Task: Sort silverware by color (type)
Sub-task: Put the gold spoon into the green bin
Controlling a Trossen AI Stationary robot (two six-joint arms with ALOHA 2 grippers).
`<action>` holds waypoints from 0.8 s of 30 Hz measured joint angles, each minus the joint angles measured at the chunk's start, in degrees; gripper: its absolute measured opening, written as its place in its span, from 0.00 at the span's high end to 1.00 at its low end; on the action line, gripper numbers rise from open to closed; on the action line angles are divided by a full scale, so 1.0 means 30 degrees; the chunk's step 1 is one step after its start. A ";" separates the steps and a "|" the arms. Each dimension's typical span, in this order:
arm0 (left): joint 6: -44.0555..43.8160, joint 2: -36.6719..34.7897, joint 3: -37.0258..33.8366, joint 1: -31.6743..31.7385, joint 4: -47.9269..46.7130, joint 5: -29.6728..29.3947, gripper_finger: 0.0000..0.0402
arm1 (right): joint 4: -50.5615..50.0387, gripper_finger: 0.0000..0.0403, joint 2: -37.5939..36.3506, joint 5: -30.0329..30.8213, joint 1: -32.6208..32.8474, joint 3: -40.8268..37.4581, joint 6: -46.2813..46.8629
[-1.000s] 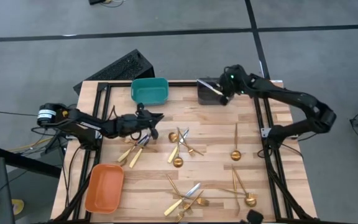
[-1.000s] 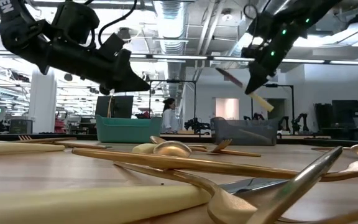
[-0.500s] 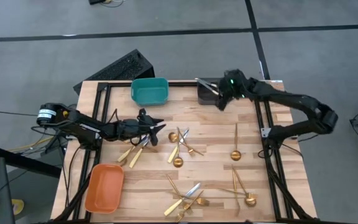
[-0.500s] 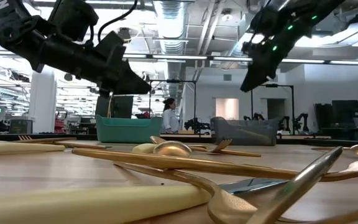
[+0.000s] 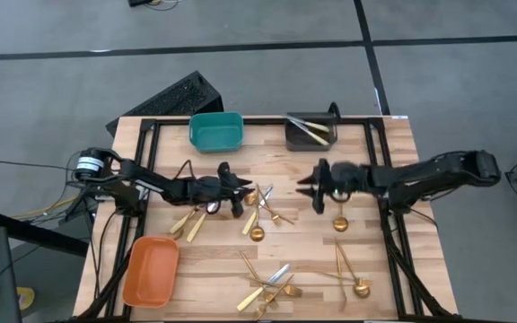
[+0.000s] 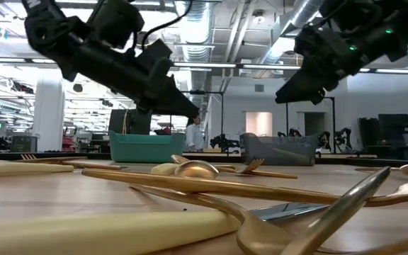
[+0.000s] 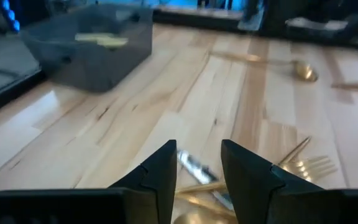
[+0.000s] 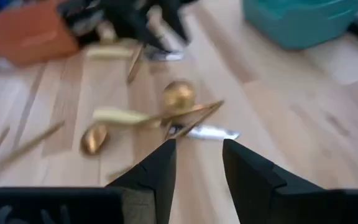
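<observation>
Near mid-surface, a cluster of gold silverware (image 5: 260, 213) lies between the two arms: crossed spoons, a fork and a silver-bladed knife, their long axes running roughly toward and away from the bins. Left claw (image 5: 239, 199), fingers spread and empty, hovers just beside the cluster's left edge. Right claw (image 5: 310, 186), also spread and empty, points at it from farther right. Judged by this, the left arm is nearer; other pieces lie scattered across the wooden surface (image 5: 312, 235).
</observation>
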 joint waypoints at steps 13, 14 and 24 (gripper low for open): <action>-0.6806 -0.4084 0.1966 -0.3438 -1.4246 -0.1440 0.72 | 0.4419 0.67 0.3260 0.2720 0.3299 0.0190 -0.0629; -0.7878 -0.4186 0.1966 -0.3797 -1.4967 -0.1855 0.72 | 0.4498 0.68 0.3398 0.2683 0.3429 0.0335 -0.0152; -1.1186 -0.4012 0.1974 -0.7161 -1.1123 -0.5762 0.72 | 0.2836 0.84 0.3071 0.4908 0.7243 0.0444 0.4179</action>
